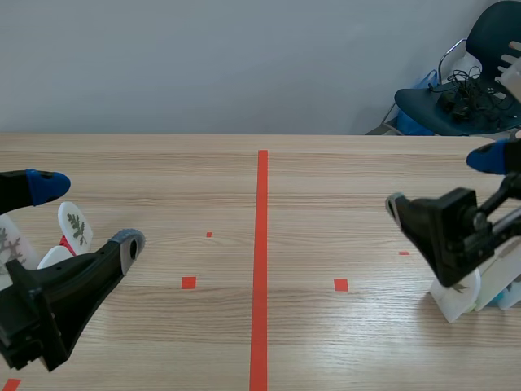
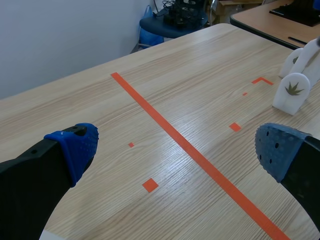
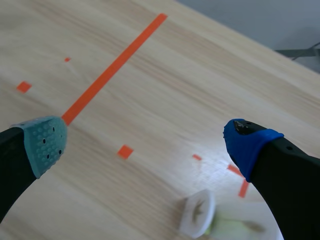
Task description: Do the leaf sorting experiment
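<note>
Several white leaf cards (image 1: 75, 226) stand at the table's left side, just behind my left gripper (image 1: 88, 216). That gripper is open and holds nothing. On the right, white stands with leaf cards (image 1: 456, 297) sit under my right gripper (image 1: 444, 183), which hovers open and holds nothing. In the left wrist view the left gripper (image 2: 175, 150) faces across the table, and a white stand with a green leaf (image 2: 292, 92) lies far ahead. In the right wrist view a blurred white card (image 3: 197, 215) lies below the open right gripper (image 3: 145, 142).
An orange-red tape line (image 1: 261, 261) runs down the middle of the wooden table, with small tape squares (image 1: 189, 283) on either side. A dark chair (image 1: 464, 90) with cables stands beyond the table's far right corner.
</note>
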`<state>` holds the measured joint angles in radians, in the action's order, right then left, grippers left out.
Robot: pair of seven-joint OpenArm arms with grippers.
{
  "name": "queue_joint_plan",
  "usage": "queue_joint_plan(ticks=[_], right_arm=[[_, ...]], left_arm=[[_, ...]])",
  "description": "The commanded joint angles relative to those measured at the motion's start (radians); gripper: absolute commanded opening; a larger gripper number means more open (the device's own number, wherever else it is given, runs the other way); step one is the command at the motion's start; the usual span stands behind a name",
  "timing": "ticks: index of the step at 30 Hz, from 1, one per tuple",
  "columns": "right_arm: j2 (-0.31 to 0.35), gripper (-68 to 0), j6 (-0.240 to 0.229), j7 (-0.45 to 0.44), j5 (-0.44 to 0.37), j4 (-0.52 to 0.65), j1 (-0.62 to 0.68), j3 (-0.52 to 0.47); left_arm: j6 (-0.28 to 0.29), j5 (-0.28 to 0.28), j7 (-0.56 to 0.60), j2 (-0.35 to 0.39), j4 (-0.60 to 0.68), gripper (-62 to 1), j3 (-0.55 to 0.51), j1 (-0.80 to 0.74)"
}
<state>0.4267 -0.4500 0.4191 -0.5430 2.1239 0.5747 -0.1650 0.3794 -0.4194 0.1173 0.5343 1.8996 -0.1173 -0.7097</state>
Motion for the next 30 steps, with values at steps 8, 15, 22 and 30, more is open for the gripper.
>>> queue_joint_plan(ticks=[8, 15, 22, 30], right_arm=[[0.000, 0.4, 0.015, -0.048, 0.012, 0.165, 0.143, -0.004], [0.000, 0.4, 0.015, -0.051, 0.011, 0.165, 0.140, -0.004], [-0.001, 0.4, 0.015, -0.051, 0.026, 0.165, 0.140, -0.004], [-0.006, 0.4, 0.015, -0.032, 0.049, 0.164, 0.141, -0.004]], left_arm=[[0.009, -0.006, 0.014, -0.002, 0.014, 1.4, -0.006, -0.005], [0.009, -0.006, 0.014, -0.002, 0.014, 1.4, -0.006, -0.005], [0.021, -0.006, 0.014, -0.002, 0.014, 1.4, -0.006, -0.004], [0.061, -0.006, 0.014, 0.001, 0.014, 1.4, -0.006, -0.004]])
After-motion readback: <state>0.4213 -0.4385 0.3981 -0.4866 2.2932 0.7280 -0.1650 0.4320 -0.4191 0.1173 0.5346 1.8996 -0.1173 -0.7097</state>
